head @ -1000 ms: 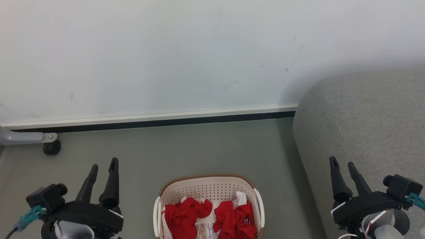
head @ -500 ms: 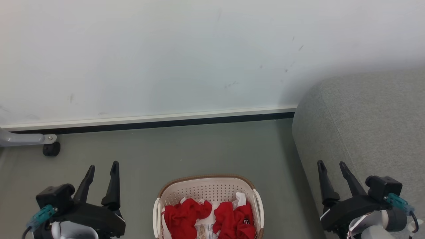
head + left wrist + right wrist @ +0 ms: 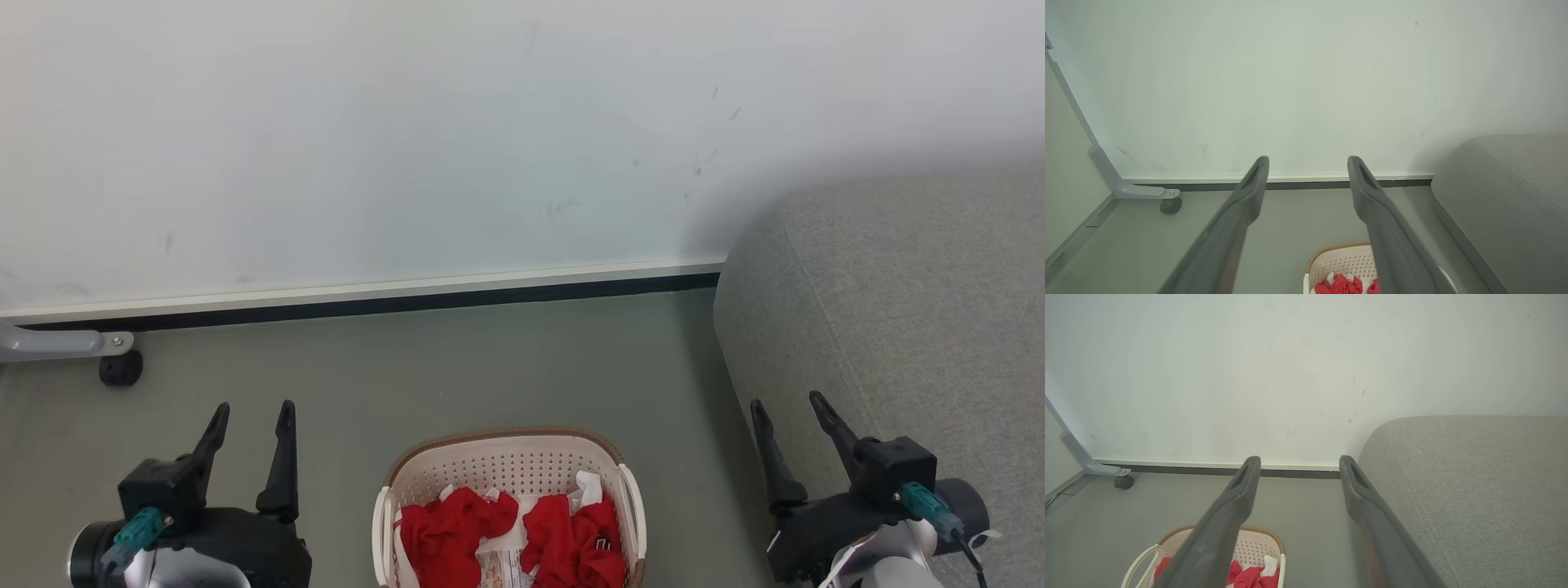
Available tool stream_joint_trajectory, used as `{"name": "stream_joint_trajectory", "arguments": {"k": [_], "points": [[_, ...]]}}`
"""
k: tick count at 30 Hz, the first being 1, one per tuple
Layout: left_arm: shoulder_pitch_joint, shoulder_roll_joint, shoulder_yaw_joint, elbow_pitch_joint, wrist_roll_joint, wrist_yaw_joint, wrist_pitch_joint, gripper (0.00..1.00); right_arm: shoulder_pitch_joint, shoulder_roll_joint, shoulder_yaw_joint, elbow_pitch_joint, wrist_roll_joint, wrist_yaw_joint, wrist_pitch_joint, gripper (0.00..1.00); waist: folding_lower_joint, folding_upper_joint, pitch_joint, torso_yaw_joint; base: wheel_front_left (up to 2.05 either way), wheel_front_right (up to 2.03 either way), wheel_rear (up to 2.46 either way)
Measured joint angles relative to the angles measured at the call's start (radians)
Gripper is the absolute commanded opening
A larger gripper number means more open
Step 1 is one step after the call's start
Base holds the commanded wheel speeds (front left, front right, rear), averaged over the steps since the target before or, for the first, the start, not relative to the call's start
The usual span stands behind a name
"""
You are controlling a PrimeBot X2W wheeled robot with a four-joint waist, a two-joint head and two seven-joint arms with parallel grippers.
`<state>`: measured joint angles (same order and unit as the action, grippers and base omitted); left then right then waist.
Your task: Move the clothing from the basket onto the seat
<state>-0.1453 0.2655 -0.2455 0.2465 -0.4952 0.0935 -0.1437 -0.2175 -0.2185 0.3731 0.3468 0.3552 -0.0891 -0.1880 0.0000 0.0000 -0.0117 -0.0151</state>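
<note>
My left gripper [image 3: 254, 408] and right gripper [image 3: 786, 402] hang spread, empty.
The bright red fabric garments [image 3: 457, 531] lie in the oval cream-white perforated plastic basket [image 3: 506, 431], near the light grey upholstered sofa [image 3: 898, 310].

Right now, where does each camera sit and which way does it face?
Head view: on the head, facing forward and down at floor, wall, basket; left claw and right claw at the bottom corners.
Left wrist view: on the left wrist, facing the wall along its own fingers.
Right wrist view: on the right wrist, facing wall and sofa along its own fingers.
Shared: both wrist views catch the basket with red clothes.
</note>
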Motion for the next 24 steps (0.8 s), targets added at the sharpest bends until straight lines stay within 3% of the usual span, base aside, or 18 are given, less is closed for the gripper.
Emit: {"name": "stream_joint_trajectory", "arguments": {"k": [9,24], "points": [[0.000,0.011,-0.018,0.000,0.088,0.022,-0.008,1.00,-0.007,-0.005,0.031,0.007,-0.097,-0.020,-0.035,1.00,0.0000,0.0000,0.004,-0.003,0.00,0.00,0.00],[0.000,0.005,-0.016,0.003,0.089,0.030,-0.002,1.00,-0.017,0.003,0.018,0.013,-0.082,-0.021,-0.043,1.00,0.0000,0.0000,0.008,0.000,0.00,0.00,0.00]]}}
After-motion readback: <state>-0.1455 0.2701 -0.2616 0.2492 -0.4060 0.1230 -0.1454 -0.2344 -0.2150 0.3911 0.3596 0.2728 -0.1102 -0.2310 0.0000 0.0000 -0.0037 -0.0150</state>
